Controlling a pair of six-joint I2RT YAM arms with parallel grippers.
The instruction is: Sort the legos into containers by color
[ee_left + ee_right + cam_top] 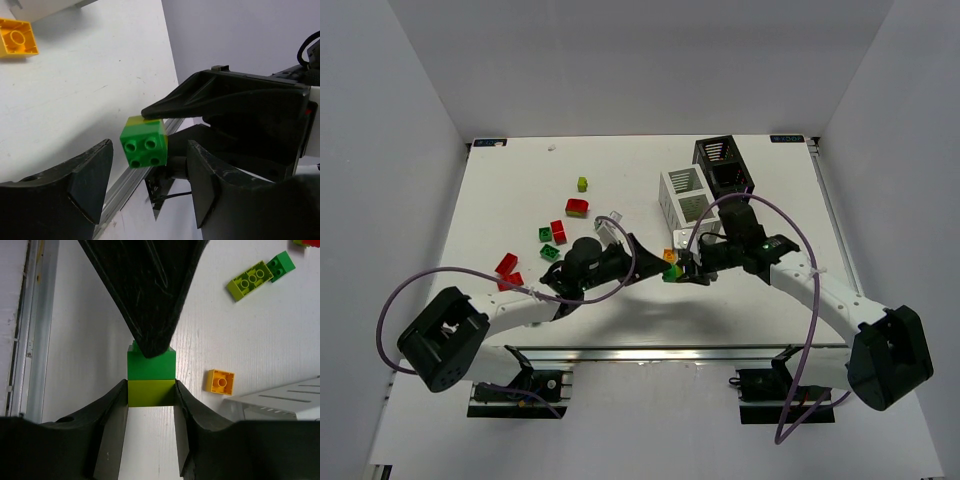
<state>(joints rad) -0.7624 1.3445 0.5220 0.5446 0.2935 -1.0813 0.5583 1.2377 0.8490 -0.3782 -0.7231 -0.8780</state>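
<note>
right gripper (150, 396) pinches lime brick (151, 391); left gripper (149, 156) open, green brick (143, 145) between its fingers, ungripped. you centre it, close squarely, pull straight off.

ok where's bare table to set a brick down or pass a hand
Free: the far-left corner beyond the lime brick, and the strip of table right of the black bin. Crowded: the centre, where the left gripper and right gripper meet beside the white bin.

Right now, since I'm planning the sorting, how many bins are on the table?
2: a white bin right of centre, and a black bin just behind it toward the far right. No others show.
</note>
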